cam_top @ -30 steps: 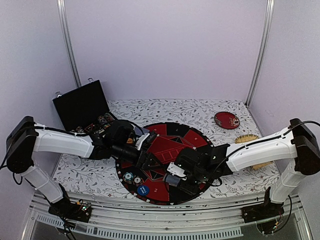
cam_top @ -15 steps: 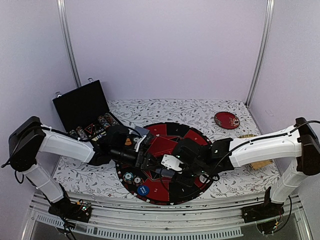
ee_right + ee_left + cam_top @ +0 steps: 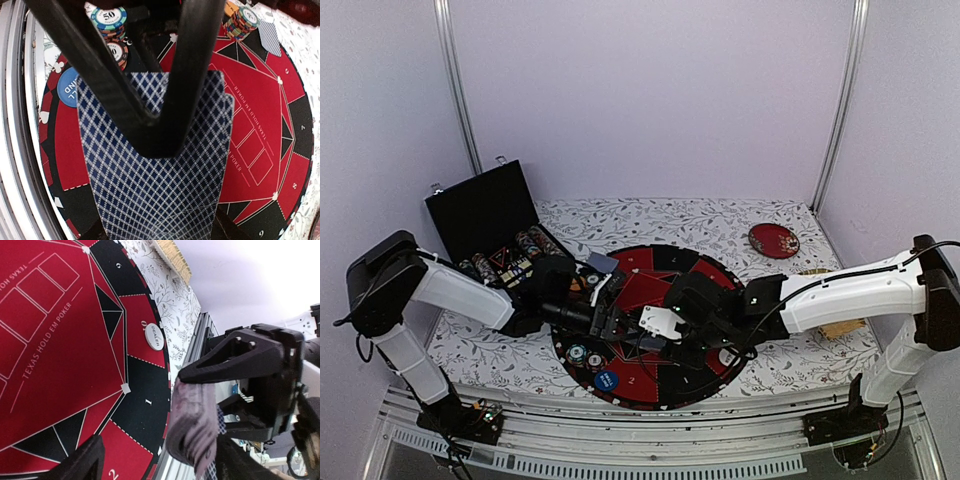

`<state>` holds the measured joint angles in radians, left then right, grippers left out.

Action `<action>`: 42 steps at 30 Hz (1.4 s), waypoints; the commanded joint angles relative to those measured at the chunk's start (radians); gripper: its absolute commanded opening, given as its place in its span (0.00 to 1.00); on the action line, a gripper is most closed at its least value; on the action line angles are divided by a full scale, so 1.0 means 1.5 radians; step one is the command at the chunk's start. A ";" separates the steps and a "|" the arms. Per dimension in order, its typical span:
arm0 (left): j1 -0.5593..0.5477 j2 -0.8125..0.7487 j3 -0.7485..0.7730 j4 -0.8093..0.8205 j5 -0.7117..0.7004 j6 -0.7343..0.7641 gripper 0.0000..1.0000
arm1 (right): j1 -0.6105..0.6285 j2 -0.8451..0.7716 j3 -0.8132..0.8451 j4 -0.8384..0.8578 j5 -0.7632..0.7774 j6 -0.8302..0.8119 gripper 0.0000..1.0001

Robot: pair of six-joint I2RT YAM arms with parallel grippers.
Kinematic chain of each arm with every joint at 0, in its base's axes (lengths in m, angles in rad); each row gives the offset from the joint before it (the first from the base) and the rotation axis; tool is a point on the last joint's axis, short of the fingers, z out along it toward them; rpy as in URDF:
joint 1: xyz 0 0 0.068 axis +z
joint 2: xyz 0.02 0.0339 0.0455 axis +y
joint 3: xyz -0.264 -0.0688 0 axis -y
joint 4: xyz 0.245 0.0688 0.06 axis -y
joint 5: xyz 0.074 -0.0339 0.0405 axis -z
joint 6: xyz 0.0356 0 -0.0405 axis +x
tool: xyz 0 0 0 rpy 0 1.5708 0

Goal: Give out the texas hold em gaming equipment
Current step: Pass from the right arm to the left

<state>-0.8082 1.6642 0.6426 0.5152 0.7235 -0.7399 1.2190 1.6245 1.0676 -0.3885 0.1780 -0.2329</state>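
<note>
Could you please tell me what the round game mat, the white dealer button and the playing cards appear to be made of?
The game mat looks like matte felt or similar cloth: it lies flat, shows no shine, and carries printed lines. The dealer button looks like smooth hard plastic, with a crisp rim. The playing cards look like coated paper or thin plastic, judging by their sharp print and thin edges.

A dark red round plate lay on the floral tablecloth near the far right corner. Just nearer, a straw-coloured slatted mat was partly hidden, probably round. An open black case stood at far left.
</note>
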 commanded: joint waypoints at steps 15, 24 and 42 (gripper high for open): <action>-0.024 0.079 0.057 0.074 0.047 -0.034 0.44 | 0.000 0.022 0.073 0.047 0.034 -0.064 0.49; -0.033 0.071 0.052 0.101 0.082 -0.038 0.00 | -0.004 0.029 0.082 0.065 0.046 -0.072 0.49; -0.030 0.018 0.045 0.059 0.066 -0.001 0.00 | -0.022 0.029 0.046 0.008 -0.023 -0.079 0.99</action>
<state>-0.8436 1.7256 0.7113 0.6121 0.8070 -0.7677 1.1946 1.6619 1.1412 -0.3611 0.1661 -0.3405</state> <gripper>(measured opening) 0.097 0.990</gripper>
